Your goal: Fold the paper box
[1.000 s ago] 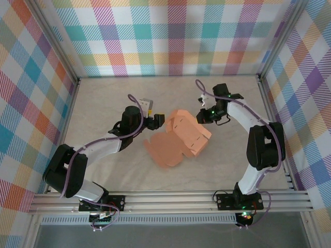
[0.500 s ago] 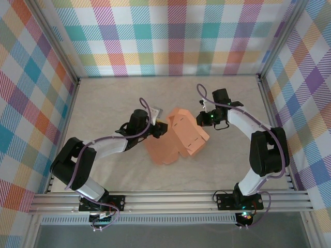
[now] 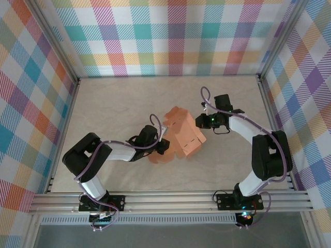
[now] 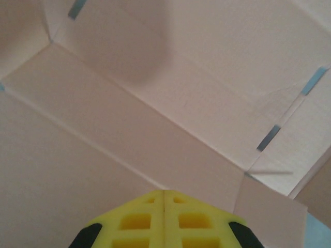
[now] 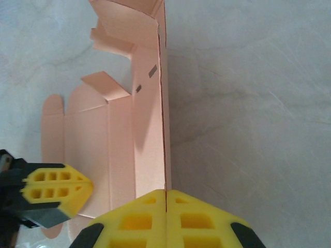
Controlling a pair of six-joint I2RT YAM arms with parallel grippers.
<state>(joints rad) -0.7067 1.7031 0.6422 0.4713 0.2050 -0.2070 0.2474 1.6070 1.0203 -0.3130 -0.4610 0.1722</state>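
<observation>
The salmon-orange paper box (image 3: 184,132) lies mid-table, partly folded, its raised walls tilted over a flat panel (image 3: 158,156). My left gripper (image 3: 165,146) is shut, its yellow tips (image 4: 164,192) pushed against the pale inner card (image 4: 155,103) with nothing seen between them. My right gripper (image 3: 198,123) is shut on the box's upright wall edge (image 5: 164,129), which runs straight into the seam of its fingertips (image 5: 165,192). The left gripper's yellow fingers (image 5: 54,188) also show in the right wrist view, over the flat inner panel. Loose flaps (image 5: 121,26) stand at the box's far end.
The beige table (image 3: 103,103) is fenced by plaid walls and aluminium posts. A metal rail (image 3: 170,199) with both arm bases runs along the near edge. Open surface lies left, behind and right of the box.
My left gripper has swung toward the near side and right, down onto the box's inner panel. The box has shifted and its flat flap still lies spread out. My right gripper stayed almost in place.
</observation>
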